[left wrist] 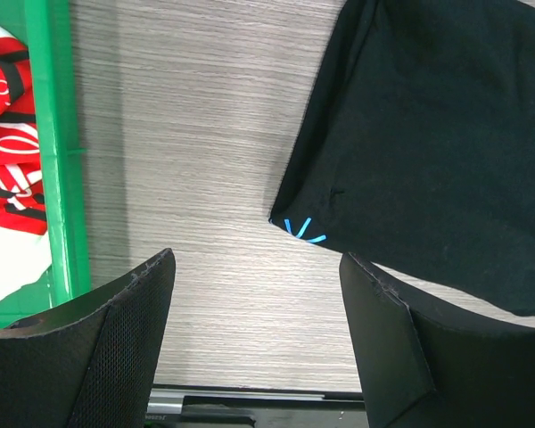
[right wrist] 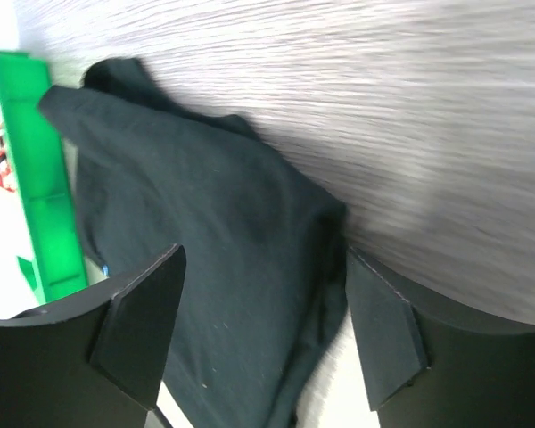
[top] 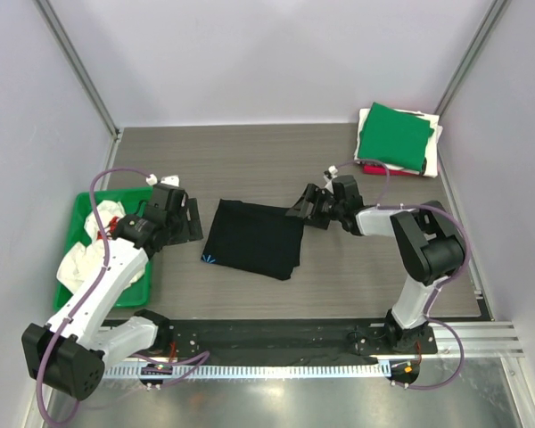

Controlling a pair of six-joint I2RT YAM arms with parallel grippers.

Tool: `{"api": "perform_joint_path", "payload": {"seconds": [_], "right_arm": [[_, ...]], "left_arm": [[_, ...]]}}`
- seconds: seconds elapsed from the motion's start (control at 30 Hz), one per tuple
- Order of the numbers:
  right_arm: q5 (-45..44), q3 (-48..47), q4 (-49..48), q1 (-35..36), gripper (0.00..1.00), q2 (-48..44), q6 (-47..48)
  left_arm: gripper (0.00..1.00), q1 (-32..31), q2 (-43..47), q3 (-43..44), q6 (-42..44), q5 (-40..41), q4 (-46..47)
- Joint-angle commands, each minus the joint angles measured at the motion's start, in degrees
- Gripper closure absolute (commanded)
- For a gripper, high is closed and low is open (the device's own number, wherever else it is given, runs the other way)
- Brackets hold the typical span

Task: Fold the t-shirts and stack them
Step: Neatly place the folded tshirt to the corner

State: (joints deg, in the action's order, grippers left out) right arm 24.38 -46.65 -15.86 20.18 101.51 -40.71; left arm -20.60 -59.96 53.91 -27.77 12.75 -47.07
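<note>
Since the black t-shirt (top: 254,239) lies as a rough folded rectangle in the middle of the counter (top: 250,160), the step in hand looks like taking hold of it again, either for one more fold or to carry it to the stack. To do that well, each side should bite through every layer at the edge, not just the top one, and both arms should lift together so the cloth stays taut and square; the rumpled right edge wants catching whole.

The left fingers (left wrist: 98,357) are spread wide and hold nothing. They hover just off the shirt's 9 o'clock side, near the corner with the blue mark (left wrist: 303,232). The right fingers (right wrist: 383,339) are spread too, at the shirt's 3 o'clock edge with cloth showing between them, pinching nothing; whether they touch it I cannot tell.

The folded green t-shirt (top: 392,134) tops the stack at 1 o'clock, and the green tray (top: 135,290) sits at 9 o'clock.
</note>
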Motion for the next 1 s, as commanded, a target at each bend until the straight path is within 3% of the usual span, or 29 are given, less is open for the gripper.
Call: {"api": "perform_joint_path", "payload": {"seconds": [0.0,0.2,0.4,0.43,0.57,0.63,0.77,0.97], "right_arm": [[2.3,1.9,-1.4,2.3,0.24,5.3,0.4],[6.4,6.2,-9.7,2.8,0.35,5.6,-3.3],[11.2,6.4,-17.3,2.7,0.61,8.2,-6.0],[11.9,6.1,-18.1,2.7,0.69,8.6,-6.2],[13.6,4.7,-17.3,2.6,0.88,8.0,-4.7],[12.9,3.2,-12.6,1.9,0.98,4.8,-1.9],[6.1,-3.0,8.4,0.7,0.99,-2.3,7.6],[-5.6,-11.0,24.7,-2.4,0.99,-11.1,18.4]], "left_arm": [[0.25,0.3,1.2,0.4,1.1,1.8,1.2],[0.24,0.2,1.3,0.2,0.8,1.7,1.3],[0.25,0.2,1.6,1.0,0.5,1.0,0.4],[0.25,0.2,2.0,1.3,0.4,0.8,-0.1],[0.24,0.2,5.4,1.6,0.3,1.1,-2.6],[0.24,0.2,7.0,0.5,-0.3,2.7,-3.3],[0.24,0.1,9.9,-0.3,-0.8,1.4,-2.4],[0.23,0.2,9.3,-1.5,-0.1,1.7,-1.1]]}}
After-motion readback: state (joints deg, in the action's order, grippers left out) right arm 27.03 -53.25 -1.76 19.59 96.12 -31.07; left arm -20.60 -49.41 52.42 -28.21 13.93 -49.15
